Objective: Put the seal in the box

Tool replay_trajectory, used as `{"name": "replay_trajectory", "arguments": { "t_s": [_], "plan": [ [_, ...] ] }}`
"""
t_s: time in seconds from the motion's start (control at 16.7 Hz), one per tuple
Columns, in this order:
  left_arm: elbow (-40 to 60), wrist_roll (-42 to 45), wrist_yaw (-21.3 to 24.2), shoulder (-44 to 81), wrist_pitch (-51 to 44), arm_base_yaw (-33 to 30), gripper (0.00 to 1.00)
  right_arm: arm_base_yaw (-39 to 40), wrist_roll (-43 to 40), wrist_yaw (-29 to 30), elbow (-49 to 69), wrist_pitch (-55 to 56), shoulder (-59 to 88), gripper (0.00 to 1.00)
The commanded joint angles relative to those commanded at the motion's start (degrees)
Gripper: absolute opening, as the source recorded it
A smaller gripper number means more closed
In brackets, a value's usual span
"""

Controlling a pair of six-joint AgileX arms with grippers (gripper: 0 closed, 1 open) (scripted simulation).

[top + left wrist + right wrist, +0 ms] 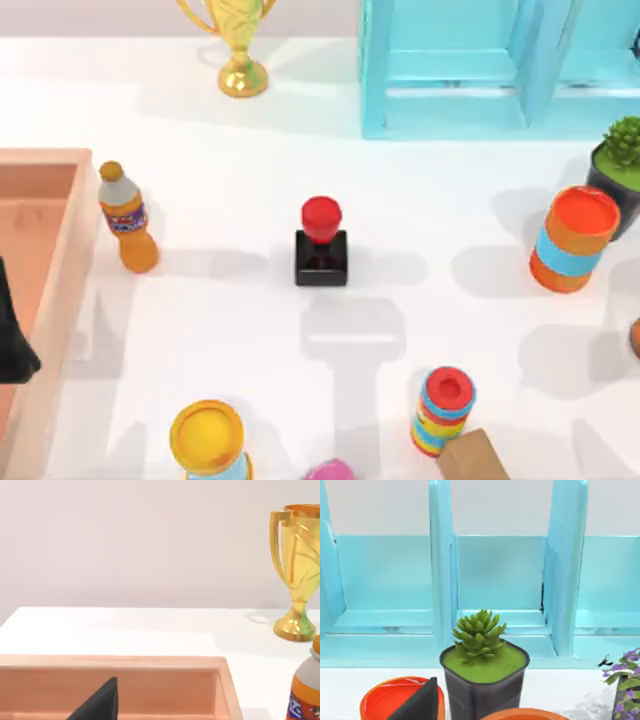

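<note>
Red-knobbed seal [321,244] stands mid-table, right of box [62,260]; hand states unclear

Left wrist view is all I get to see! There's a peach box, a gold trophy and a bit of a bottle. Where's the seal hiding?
Observer: The seal stands upright mid-table, right of the orange bottle.
Operator: Is anything touching it?
Observer: No, bare table all around it.
Operator: What's behind it?
Observer: A light blue crate at the back, with a potted succulent in front of it.
</note>
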Motion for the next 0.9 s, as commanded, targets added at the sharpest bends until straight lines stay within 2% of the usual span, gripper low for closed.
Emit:
{"name": "replay_trajectory", "arguments": {
  "t_s": [0.24, 0.42, 0.66, 0.9],
  "plan": [
    [1.6, -0.3, 0.0, 1.5, -1.0, -0.4, 1.00, 0.0, 0.0, 0.0, 0.0, 0.0, 0.0, 1.00],
    [8.3, -1.8, 0.0, 7.7, -5.3, -2.0, 1.00, 0.0, 0.0, 0.0, 0.0, 0.0, 0.0, 1.00],
    [23.9, -5.1, 0.1, 22.3, -15.2, -5.7, 1.00, 0.0, 0.0, 0.0, 0.0, 0.0, 0.0, 1.00],
    [44.8, -9.8, 0.1, 42.1, -28.7, -10.8, 1.00, 0.0, 0.0, 0.0, 0.0, 0.0, 0.0, 1.00]
  ]
}}
